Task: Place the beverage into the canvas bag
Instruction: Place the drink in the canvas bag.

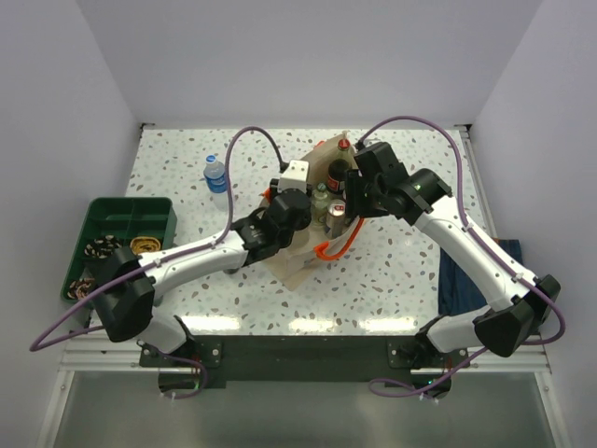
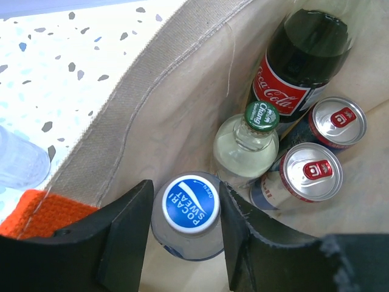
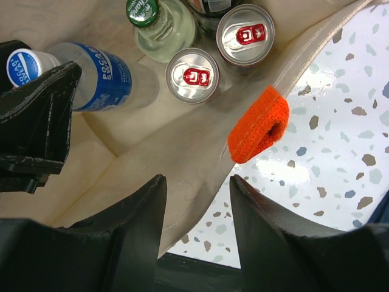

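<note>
The beverage, a clear Pocari Sweat bottle [image 2: 185,213] with a blue and white cap, stands inside the beige canvas bag [image 2: 152,91]. My left gripper [image 2: 185,191] is open, its fingers either side of the cap, with a thin gap on the left side. The right wrist view shows the same bottle [image 3: 100,76] beside a left finger [image 3: 36,121]. My right gripper [image 3: 197,182] is open and straddles the bag's rim [image 3: 182,146], one finger inside and one outside, near the orange handle [image 3: 258,125]. Seen from above, both grippers [image 1: 297,210] [image 1: 354,201] reach into the bag [image 1: 300,269].
Inside the bag are also a Coca-Cola bottle [image 2: 298,67], a green-capped glass bottle [image 2: 249,140] and two cans [image 2: 313,173] [image 2: 337,121]. A water bottle [image 1: 216,177] stands on the table left of the bag. A green tray [image 1: 126,233] sits far left, a dark cloth [image 1: 466,280] at right.
</note>
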Tool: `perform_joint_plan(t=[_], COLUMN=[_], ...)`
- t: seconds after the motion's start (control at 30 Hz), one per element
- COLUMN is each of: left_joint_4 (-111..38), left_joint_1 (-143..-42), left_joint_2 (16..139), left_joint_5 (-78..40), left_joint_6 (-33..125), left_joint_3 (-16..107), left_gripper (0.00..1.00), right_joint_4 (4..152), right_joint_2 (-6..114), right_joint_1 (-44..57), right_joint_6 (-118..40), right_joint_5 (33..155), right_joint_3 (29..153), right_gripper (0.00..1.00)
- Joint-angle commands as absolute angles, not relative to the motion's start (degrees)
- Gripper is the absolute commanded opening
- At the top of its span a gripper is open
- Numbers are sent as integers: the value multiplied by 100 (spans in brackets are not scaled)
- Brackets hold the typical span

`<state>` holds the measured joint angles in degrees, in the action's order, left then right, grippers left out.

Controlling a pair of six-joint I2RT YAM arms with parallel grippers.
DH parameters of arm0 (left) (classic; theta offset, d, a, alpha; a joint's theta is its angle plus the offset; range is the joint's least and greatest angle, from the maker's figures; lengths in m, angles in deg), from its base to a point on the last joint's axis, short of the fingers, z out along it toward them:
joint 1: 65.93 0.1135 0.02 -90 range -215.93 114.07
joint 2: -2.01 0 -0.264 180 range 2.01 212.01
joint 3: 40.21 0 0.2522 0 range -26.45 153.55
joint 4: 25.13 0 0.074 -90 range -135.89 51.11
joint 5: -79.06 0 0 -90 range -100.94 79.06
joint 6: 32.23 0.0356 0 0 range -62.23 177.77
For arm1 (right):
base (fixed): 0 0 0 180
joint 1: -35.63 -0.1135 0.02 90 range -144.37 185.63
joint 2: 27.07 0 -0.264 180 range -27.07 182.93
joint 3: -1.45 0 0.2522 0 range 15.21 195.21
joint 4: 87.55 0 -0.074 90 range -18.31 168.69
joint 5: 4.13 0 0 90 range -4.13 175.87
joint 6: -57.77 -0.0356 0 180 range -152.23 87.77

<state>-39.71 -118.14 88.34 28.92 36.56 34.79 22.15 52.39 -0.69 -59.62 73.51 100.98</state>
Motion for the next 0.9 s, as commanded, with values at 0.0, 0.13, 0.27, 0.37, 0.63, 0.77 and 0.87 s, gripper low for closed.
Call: perform_joint_plan(t=[0.0, 0.13, 0.27, 0.37, 0.63, 0.77, 0.87], left_joint_4=[-3986, -3759, -3687, -3643, -3608, -3678, -3731], left_joint_1=[-11779, -11788, -11788, -11788, -11788, -11788, -11788], left_joint_2=[8569, 8411, 8278, 8199, 7997, 7918, 7821], left_joint_5=[2844, 2607, 2396, 2246, 2035, 1991, 1982], left_joint_6=[3790, 3913, 4027, 4098, 4203, 4230, 4265], left_joint_3=[3358, 3279, 3235, 3244, 3340, 3464, 3613], left_gripper=[53, 57, 61, 63, 66, 68, 69], right_joint_4=[2314, 2323, 2340, 2349, 2367, 2358, 2349], right_joint_2=[5159, 5159, 5168, 5186, 5186, 5177, 5186], right_joint_1=[-67, -58, -58, -67, -58, -58, -67], right_joint_6=[-5991, -5982, -5991, -5991, -6009, -6009, -6018], right_joint_5=[7444, 7444, 7462, 7471, 7488, 7488, 7480], right_joint_3=[10099, 10108, 10108, 10108, 10108, 10134, 10169], right_gripper=[50, 50, 50, 50, 50, 50, 50])
